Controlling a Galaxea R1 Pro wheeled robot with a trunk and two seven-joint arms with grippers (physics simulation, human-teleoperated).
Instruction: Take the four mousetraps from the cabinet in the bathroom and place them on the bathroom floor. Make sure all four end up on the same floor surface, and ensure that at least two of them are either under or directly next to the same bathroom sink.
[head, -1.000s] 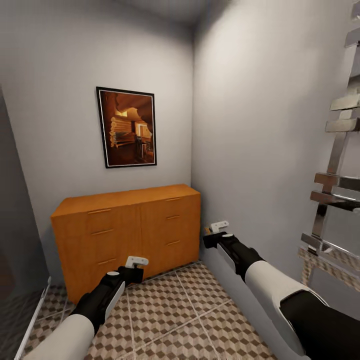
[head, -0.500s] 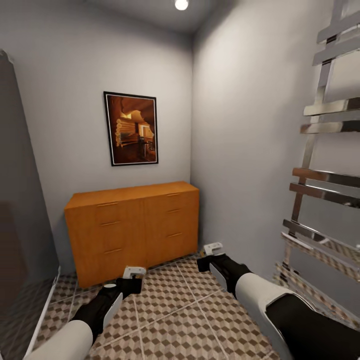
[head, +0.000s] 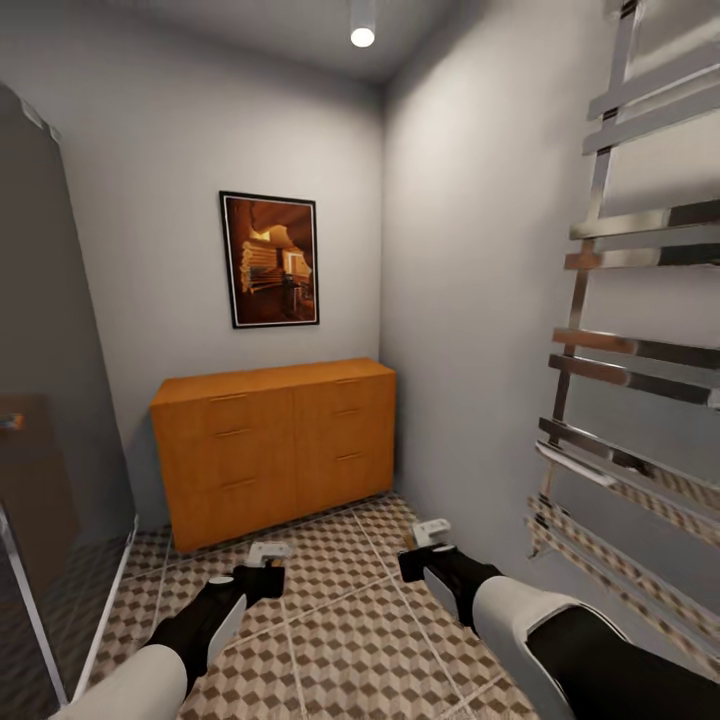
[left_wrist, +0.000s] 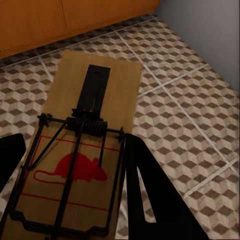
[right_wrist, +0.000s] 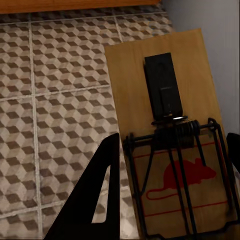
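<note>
You're in a narrow bathroom corner over the cube-patterned bathroom floor (head: 350, 640). Your left gripper (head: 268, 556) pinches one mousetrap (left_wrist: 82, 150); your right gripper (head: 432, 535) pinches another mousetrap (right_wrist: 172, 135). Ahead stands the cabinet (head: 275, 445), shut. You're mid-carry; next, find the sink.

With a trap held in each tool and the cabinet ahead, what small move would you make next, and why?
Probably turn the base away from the cabinet to look for the sink. The left tool and right tool each grip a trap above the floor, and the traps belong beside the sink.
</note>
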